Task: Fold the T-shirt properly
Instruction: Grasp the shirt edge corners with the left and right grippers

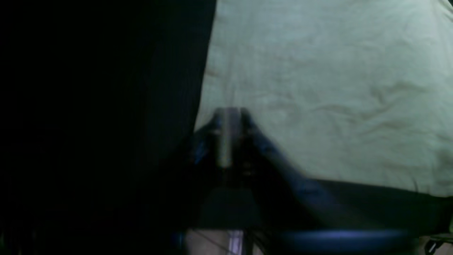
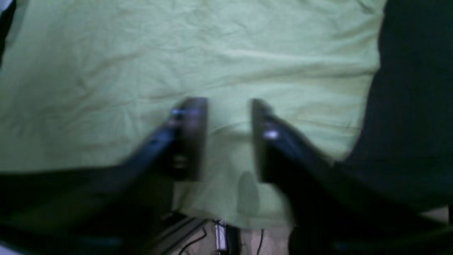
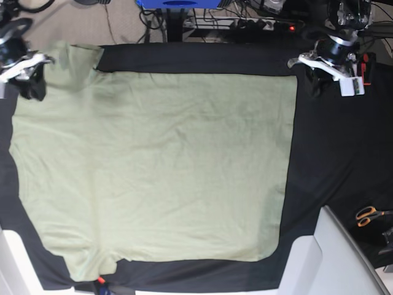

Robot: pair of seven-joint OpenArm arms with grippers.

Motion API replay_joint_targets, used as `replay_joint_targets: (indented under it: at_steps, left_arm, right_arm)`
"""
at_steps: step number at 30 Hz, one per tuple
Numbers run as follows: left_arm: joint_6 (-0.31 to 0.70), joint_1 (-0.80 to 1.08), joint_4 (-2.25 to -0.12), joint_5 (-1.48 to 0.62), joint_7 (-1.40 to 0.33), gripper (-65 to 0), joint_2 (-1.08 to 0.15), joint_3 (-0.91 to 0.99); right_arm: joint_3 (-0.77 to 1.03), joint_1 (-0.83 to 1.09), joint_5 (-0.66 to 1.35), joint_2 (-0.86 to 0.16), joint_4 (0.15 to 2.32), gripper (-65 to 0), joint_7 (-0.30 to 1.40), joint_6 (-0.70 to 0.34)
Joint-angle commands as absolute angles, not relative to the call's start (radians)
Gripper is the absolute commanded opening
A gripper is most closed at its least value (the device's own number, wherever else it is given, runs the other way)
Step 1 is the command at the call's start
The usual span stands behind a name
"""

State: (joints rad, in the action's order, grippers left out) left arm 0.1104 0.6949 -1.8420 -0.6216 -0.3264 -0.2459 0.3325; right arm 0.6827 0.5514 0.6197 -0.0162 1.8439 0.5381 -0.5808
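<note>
The pale sage-green T-shirt [image 3: 166, 166] lies spread flat on the black table cloth [image 3: 334, 153], sleeves at the far left and near left, straight hem on the right. My right gripper [image 2: 229, 106] is open and empty over the cloth near the far sleeve; it also shows in the base view [image 3: 32, 89]. My left gripper [image 1: 228, 113] has its fingers together at the shirt's far hem corner [image 1: 318, 88]. A pale strip shows between them, and I cannot tell if it is cloth. In the base view it [image 3: 314, 83] sits just off that corner.
Orange-handled scissors [image 3: 368, 215] lie at the right edge. A white panel [image 3: 334, 258] stands at the near right and another at the near left [image 3: 12, 264]. Cables and a blue stand [image 3: 178, 3] lie beyond the table's far edge.
</note>
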Motion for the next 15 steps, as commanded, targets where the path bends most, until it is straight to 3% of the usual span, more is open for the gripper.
replay_joint_targets:
  at_steps: [1, 3, 5, 9, 15]
  left_arm:
    - [0.114, 0.699, -1.856, -0.615, -0.295, -51.5, -0.259, 0.355]
    - [0.114, 0.697, -1.856, -0.564, -0.295, -51.7, -0.260, 0.366]
    - [0.116, 0.693, -1.853, -0.513, -0.295, -53.0, -0.259, 0.371]
    - [0.116, 0.691, -1.817, -0.504, -0.295, -53.0, -0.262, 0.367]
    - [0.116, 0.691, -1.768, -0.504, -0.295, -52.7, -0.259, 0.369]
  right_arm:
    - [0.731, 0.532, 0.654, -0.028, 1.857, -31.7, 0.542, -0.598]
    - [0.826, 0.478, 0.665, -0.030, 1.825, -18.0, 0.619, -0.651]
    - [0.901, 0.421, 0.661, -0.036, 1.765, -11.4, 0.685, -0.698]
    - [0.947, 0.338, 0.661, -0.107, 1.577, -10.4, 0.808, -0.698]
    - [0.941, 0.306, 0.661, -0.159, 1.345, -9.9, 0.809, -0.698]
